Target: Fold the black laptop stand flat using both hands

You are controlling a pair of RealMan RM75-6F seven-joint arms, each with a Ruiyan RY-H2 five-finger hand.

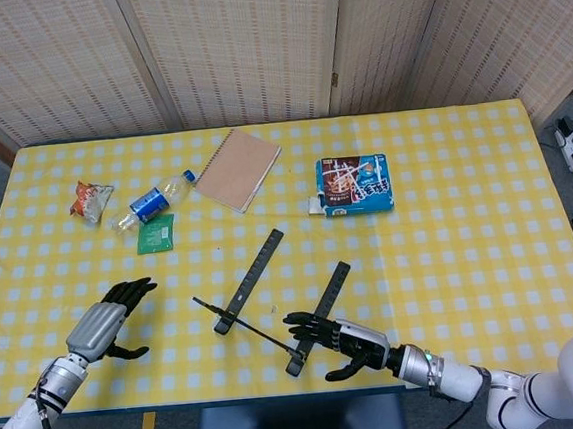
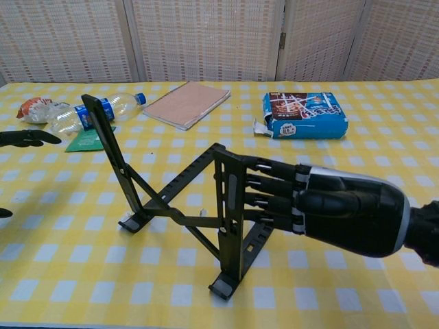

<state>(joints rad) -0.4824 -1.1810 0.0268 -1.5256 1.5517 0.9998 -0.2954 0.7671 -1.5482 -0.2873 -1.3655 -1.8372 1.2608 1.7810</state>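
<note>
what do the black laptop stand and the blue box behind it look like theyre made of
The black laptop stand looks like rigid metal or hard plastic with a matte black finish: thin straight bars with rows of slots, no shine; which of the two is unclear. The blue box looks like printed cardboard with a slight gloss: flat panels, sharp folded edges, and a torn-looking pale flap at its left end.

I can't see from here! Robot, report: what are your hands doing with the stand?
Right hand fingers against stand's near upright. Left hand open, off to the side. Laptop stand unfolded. Nothing in the way.
</note>
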